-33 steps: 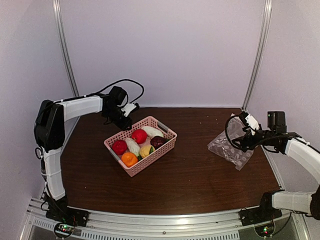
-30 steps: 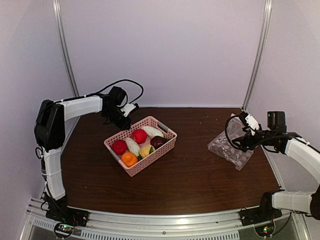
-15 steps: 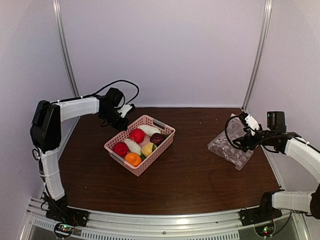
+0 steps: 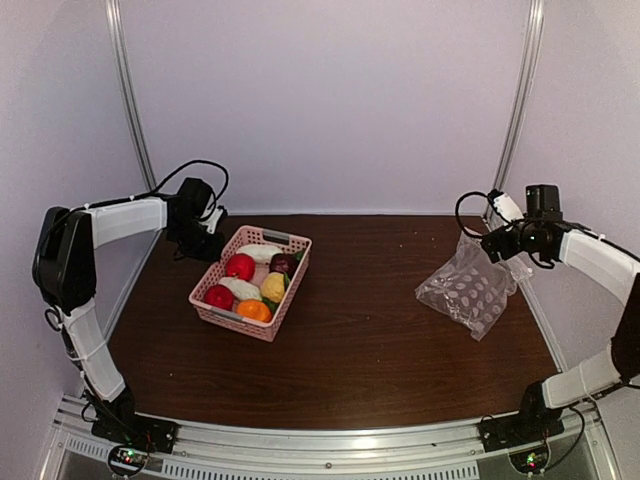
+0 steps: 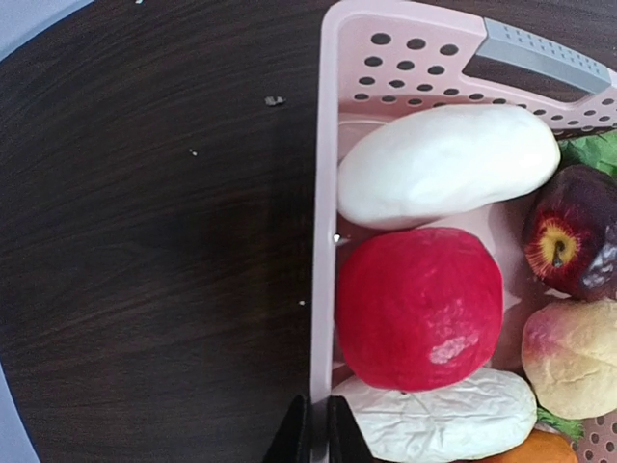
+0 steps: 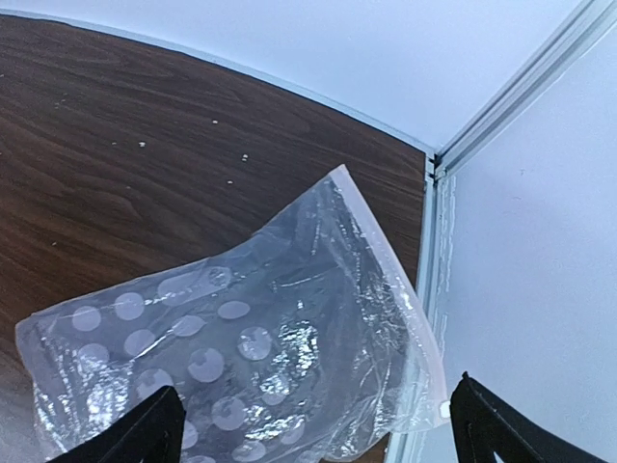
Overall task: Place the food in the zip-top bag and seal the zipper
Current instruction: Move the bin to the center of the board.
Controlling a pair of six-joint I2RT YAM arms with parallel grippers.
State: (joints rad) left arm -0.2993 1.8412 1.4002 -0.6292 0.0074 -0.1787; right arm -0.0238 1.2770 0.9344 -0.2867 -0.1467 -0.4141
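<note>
The food lies in a pink lattice basket (image 4: 236, 318): two red pieces (image 4: 240, 266), an orange one (image 4: 254, 310), a yellow one (image 4: 273, 287), a dark purple one (image 4: 283, 263) and two white radishes (image 4: 259, 252). My left gripper (image 4: 203, 243) is shut on the basket's left rim (image 5: 321, 241), its fingertips (image 5: 294, 439) pinching the rim beside a red fruit (image 5: 419, 309) and a radish (image 5: 448, 164). The clear zip-top bag (image 4: 468, 290) lies crumpled at the right. My right gripper (image 4: 497, 240) is open over the bag (image 6: 260, 357). The zipper (image 6: 390, 275) runs along its right edge.
The table's right edge and a metal corner post (image 6: 511, 92) are close beside the bag. The back wall (image 4: 330, 120) stands just behind both grippers. The dark wooden table (image 4: 370, 350) lies between basket and bag.
My left gripper has dragged the basket left and back, turning it. My right gripper has moved back and to the right, still over the bag.
</note>
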